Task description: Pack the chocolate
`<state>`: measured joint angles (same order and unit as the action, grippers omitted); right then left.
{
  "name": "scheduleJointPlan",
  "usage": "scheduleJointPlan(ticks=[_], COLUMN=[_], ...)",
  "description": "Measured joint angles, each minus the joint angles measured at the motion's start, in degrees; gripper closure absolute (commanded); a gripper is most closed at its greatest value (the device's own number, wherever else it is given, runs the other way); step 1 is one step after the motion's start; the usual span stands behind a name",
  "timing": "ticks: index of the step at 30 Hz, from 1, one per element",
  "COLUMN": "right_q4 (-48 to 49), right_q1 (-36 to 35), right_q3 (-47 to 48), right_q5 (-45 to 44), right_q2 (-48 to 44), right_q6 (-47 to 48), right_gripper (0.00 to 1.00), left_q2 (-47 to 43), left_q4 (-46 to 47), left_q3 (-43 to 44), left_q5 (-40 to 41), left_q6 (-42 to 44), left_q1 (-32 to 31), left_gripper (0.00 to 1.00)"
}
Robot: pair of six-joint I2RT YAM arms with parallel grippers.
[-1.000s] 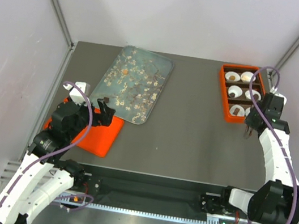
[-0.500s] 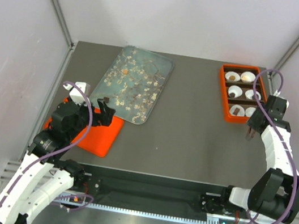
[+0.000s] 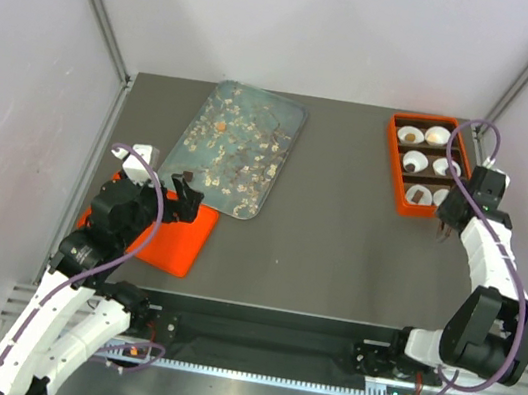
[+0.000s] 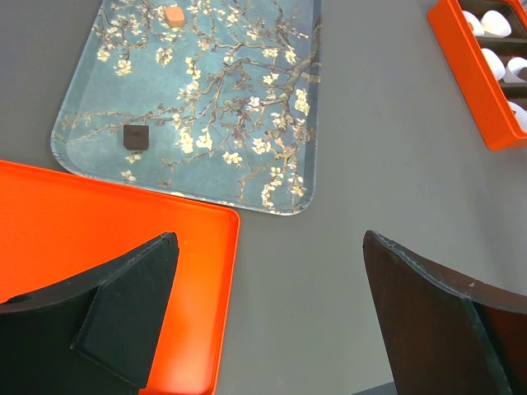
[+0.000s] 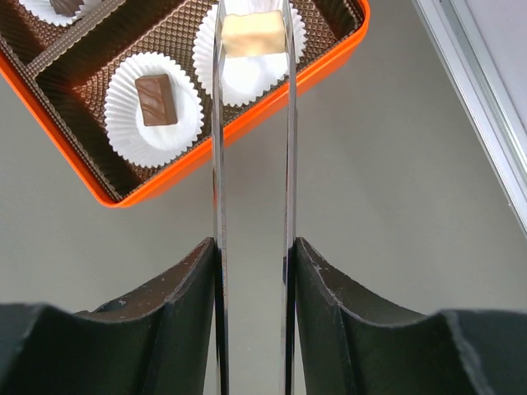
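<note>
My right gripper (image 5: pixel 251 247) is shut on thin metal tongs (image 5: pixel 218 164), which reach over the near corner of the orange box (image 5: pixel 177 171). A caramel-tan chocolate (image 5: pixel 252 34) sits between the tong tips, over a white paper cup (image 5: pixel 247 74). The neighbouring cup holds a dark chocolate (image 5: pixel 154 88). In the top view the right gripper (image 3: pixel 446 228) is by the box's near right corner. My left gripper (image 4: pixel 268 239) stands wide open with nothing between its fingers. On the floral tray (image 4: pixel 247 107) lie a dark chocolate (image 4: pixel 135 136) and a caramel one (image 4: pixel 173 15).
A flat orange lid (image 4: pixel 99 222) lies under the left gripper, next to the floral tray's near edge. The orange box (image 3: pixel 393 158) stands at the back right, close to the metal frame rail (image 5: pixel 478 90). Grey tabletop (image 3: pixel 341 221) lies between tray and box.
The right wrist has shifted a little to the right beside the box. The left arm has not moved.
</note>
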<state>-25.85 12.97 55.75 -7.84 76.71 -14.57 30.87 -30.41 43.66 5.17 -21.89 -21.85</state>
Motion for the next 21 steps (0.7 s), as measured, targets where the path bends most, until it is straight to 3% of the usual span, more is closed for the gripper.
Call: scheduleJointPlan(ticks=[21], right_q4=[2.29], right_q1=[0.00], right_q3=[0.00], right_q5=[-0.02], right_q2=[3.74], right_q6=[0.00], right_gripper=[0.55], left_q2=[0.00], left_q4=[0.00], left_q3=[0.00], left_q5=[0.04], left_q6=[0.02], left_q1=[0.00], left_gripper=[0.01])
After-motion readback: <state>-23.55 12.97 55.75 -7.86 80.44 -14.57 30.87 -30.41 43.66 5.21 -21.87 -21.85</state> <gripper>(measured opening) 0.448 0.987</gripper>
